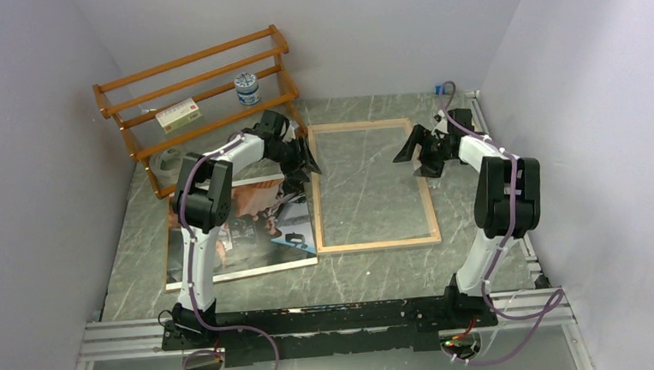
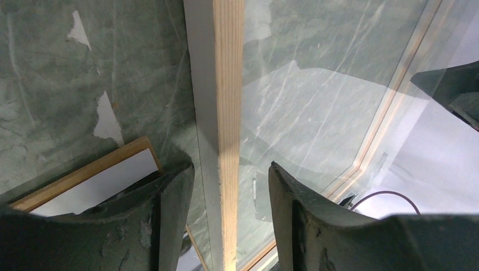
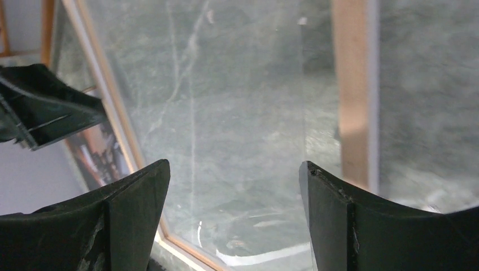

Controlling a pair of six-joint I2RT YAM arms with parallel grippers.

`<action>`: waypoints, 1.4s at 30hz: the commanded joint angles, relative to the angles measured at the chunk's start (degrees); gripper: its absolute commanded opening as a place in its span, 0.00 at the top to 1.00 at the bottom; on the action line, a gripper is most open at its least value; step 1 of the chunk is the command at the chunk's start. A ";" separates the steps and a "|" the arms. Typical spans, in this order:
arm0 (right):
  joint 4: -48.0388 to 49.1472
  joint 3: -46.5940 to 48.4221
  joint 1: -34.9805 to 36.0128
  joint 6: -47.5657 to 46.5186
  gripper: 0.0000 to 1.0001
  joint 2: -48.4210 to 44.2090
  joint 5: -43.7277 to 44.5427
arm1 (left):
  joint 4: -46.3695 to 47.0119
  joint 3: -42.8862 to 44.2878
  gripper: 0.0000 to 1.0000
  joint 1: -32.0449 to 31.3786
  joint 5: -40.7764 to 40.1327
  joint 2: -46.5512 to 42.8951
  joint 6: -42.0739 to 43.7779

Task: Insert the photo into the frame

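Observation:
The frame (image 1: 379,244) lies flat mid-table, pale wood rim up, with a clear pane. The photo (image 1: 262,236), dark with a white margin, lies left of it, partly under the left arm. My left gripper (image 1: 309,162) is open and its fingers straddle the frame's left rim (image 2: 229,113) without clamping it (image 2: 231,175). A white sheet corner on a brown board (image 2: 85,180) shows beside the left finger. My right gripper (image 1: 413,152) is open and empty above the pane (image 3: 234,169), just inside the right rim (image 3: 353,84). The left gripper's fingers (image 3: 45,107) show across the pane.
An orange-brown slatted rack (image 1: 198,98) stands at the back left, holding a small box (image 1: 179,115) and a jar (image 1: 247,89). A small round object (image 1: 166,160) sits below it. Walls close in on three sides. A metal rail (image 1: 315,319) runs along the near edge.

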 commanded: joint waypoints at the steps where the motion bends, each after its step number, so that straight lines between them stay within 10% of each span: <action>1: -5.40 2.86 0.08 -2.04 0.12 -6.27 13.77 | -2.39 1.09 0.40 -0.08 -3.26 1.55 0.96; 15: -4.17 -1.02 0.96 -0.41 0.20 -14.11 21.86 | -6.12 4.23 0.27 0.25 -5.05 -2.12 4.01; 23: -1.07 1.40 3.33 1.88 0.42 -6.73 19.62 | -5.32 2.13 0.27 0.32 -3.61 -1.95 3.95; 42: 1.83 12.23 5.55 1.30 0.40 8.40 22.47 | -5.47 2.63 0.25 0.31 -0.26 0.65 5.25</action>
